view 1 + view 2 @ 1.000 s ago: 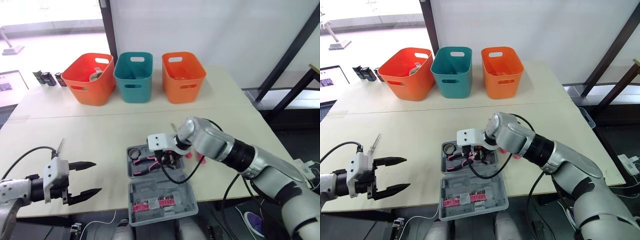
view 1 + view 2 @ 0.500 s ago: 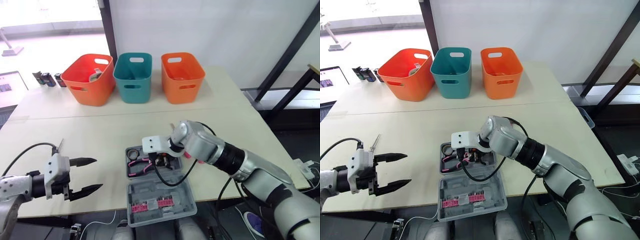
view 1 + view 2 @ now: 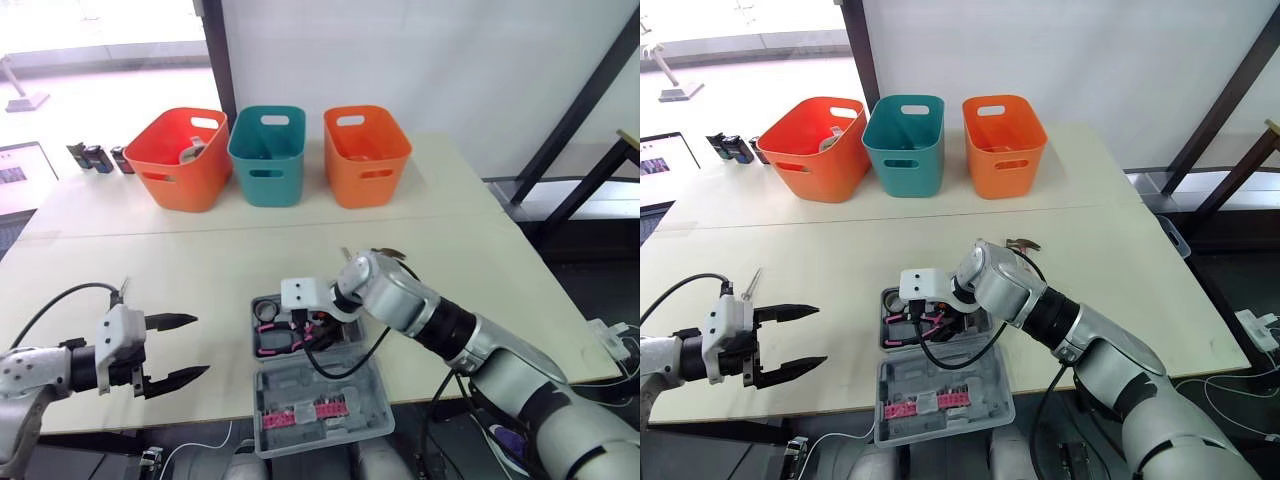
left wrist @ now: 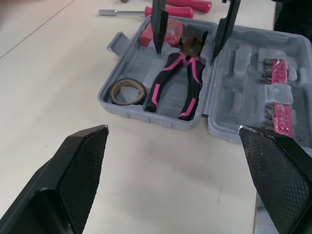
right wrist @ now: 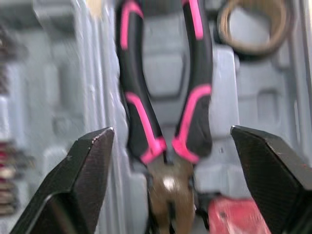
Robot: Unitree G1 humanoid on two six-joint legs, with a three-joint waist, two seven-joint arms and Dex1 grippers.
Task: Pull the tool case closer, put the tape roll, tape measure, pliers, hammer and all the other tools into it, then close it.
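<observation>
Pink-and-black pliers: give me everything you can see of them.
The pink-and-black pliers lie flat in the tray half of the open grey plastic tool case, beside the dark tape roll. The handles look rubber-coated and are slightly spread. The head is dull brownish metal and points toward a red item. The open right gripper straddles the head, apparently without touching it.

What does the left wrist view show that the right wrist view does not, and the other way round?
The left wrist view adds the left gripper, open, the pink-handled screwdriver lying on the table beyond the tool case, and both halves of that case. The right wrist view adds no new thing, just a closer look at the pliers between its own fingers. Both share the pliers, the tape roll, a red item beside the pliers' head, and the right gripper, open over the pliers.
</observation>
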